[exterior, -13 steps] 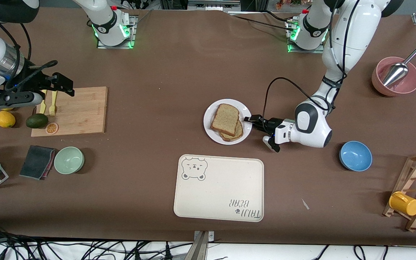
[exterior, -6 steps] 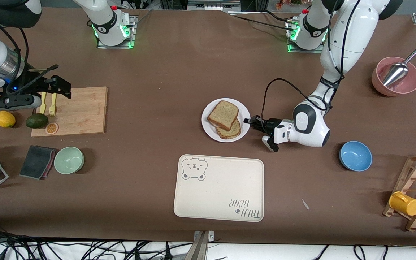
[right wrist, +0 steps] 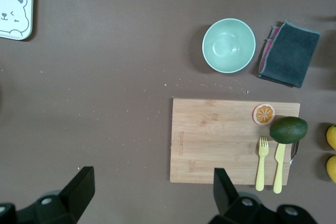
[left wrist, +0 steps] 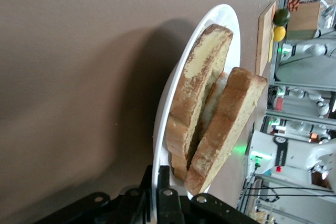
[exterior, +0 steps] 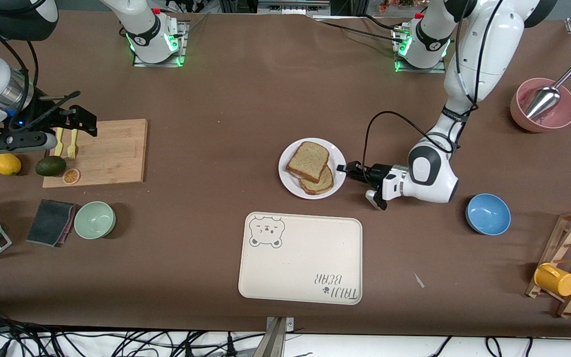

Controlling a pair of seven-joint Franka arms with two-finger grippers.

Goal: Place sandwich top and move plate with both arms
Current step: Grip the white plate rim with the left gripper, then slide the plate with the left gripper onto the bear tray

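Gripping the plate (exterior: 312, 168) by the rim at its own fingertips, the left gripper (exterior: 346, 168) was clamped tight on that edge, low at the table's middle. The top (exterior: 308, 161) lay just past the fingers, askew on a second slice (exterior: 319, 182), both on the plate. Judgement: the plate should be kept level and moved slowly, since the loose stack could slide; the tray (exterior: 300, 258) near the gripper looks the likely destination. The right gripper (exterior: 70, 124), well away, waited over the cutting board (exterior: 107, 151), jaws wide and empty. Count: two slices, one plate, one tray, three bowls, one fork, one knife.
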